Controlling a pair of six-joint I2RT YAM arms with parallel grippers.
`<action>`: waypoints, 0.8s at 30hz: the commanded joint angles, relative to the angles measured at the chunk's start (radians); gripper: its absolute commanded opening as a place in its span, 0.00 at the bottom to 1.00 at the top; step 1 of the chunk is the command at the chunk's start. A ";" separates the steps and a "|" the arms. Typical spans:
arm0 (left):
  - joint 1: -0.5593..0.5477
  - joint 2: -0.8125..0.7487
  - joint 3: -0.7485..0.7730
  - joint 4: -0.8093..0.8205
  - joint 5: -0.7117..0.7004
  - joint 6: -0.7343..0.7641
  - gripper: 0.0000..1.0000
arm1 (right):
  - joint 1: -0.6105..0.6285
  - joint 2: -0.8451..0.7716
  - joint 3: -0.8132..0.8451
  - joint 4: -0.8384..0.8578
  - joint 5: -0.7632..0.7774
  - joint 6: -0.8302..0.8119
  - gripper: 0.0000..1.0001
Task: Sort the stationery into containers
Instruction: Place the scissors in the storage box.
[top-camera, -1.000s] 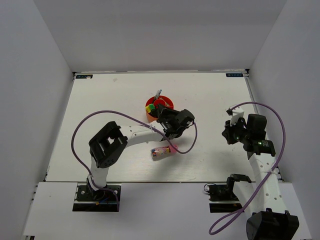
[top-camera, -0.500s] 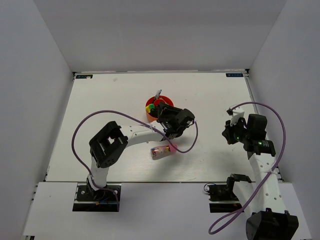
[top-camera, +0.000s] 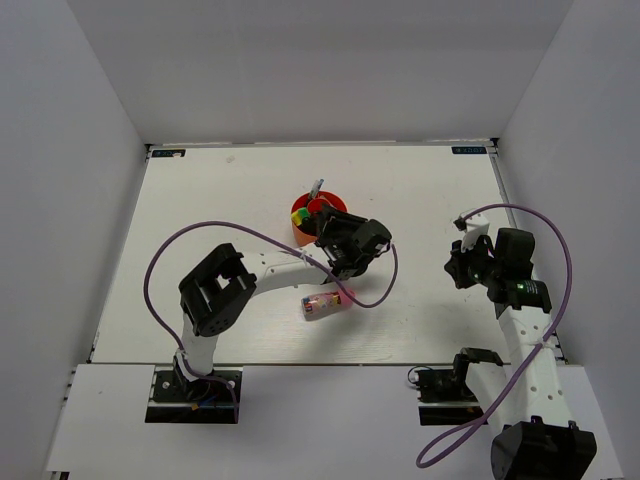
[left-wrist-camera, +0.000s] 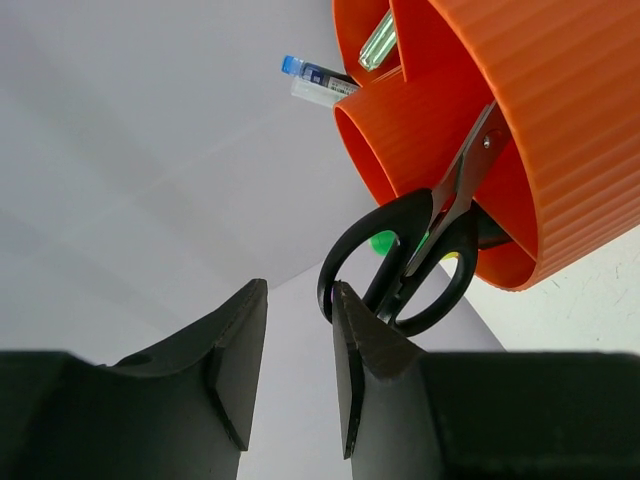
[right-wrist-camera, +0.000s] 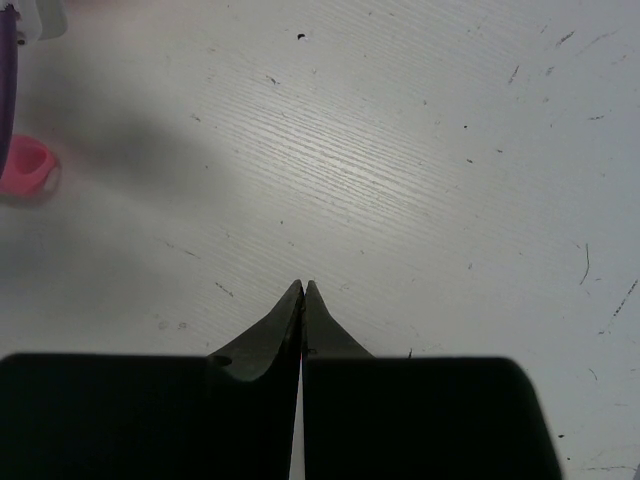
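Note:
The round orange-red organiser stands mid-table and holds yellow and green markers and a thin pen. In the left wrist view the organiser fills the upper right. The black-handled scissors stand in it, blades inside and handles sticking out. A blue-capped pen and a pale green tube also poke out. My left gripper is open and empty, one fingertip just beside a scissor handle. A clear pink-capped tube lies on the table nearer the arms. My right gripper is shut and empty over bare table.
The left arm's purple cable loops down beside the tube. The tube's pink cap shows at the far left of the right wrist view. White walls enclose the table on three sides.
The left wrist has shifted only very slightly by the organiser. The right arm and the tube have not moved.

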 joint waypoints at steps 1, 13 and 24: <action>-0.009 -0.021 0.021 0.021 -0.022 -0.002 0.44 | -0.008 -0.013 -0.006 0.005 -0.020 -0.003 0.00; -0.016 -0.004 0.021 0.027 -0.016 -0.003 0.52 | -0.011 -0.015 -0.004 0.005 -0.026 -0.003 0.00; -0.027 0.011 0.035 0.044 -0.014 -0.002 0.59 | -0.012 -0.015 -0.006 0.007 -0.026 -0.003 0.00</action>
